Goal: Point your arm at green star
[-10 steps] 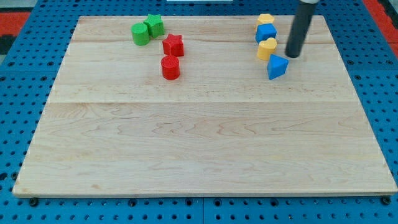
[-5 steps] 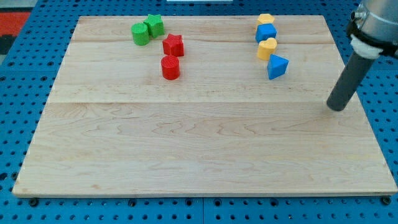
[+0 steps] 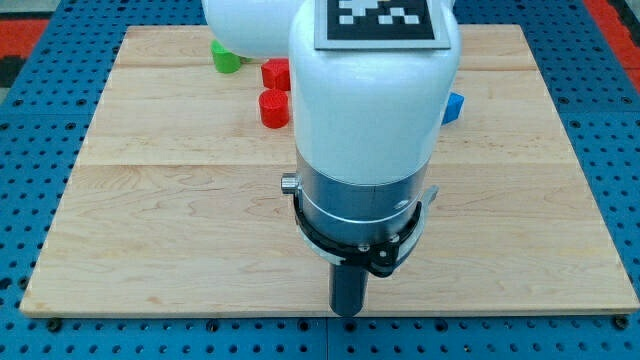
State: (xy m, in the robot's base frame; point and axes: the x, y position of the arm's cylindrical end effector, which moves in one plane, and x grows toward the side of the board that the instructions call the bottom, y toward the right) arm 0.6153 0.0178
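my tip [image 3: 346, 312] | moved from right edge to bottom edge, seemingly

A robotics lab bench: a pale wooden board [image 3: 180, 220] lies on a blue perforated mounting plate [image 3: 30, 120] studded with regular holes, and at twelve o'clock a white robot arm [image 3: 370, 110] carries a black-and-white fiducial marker [image 3: 378, 20] for camera tracking.

A pale wooden plank surface [image 3: 150, 230] is lying on a blue perforated pegboard base [image 3: 20, 140] (red matting [image 3: 22, 22] is showing at the view's top-left corner), evenly lit.
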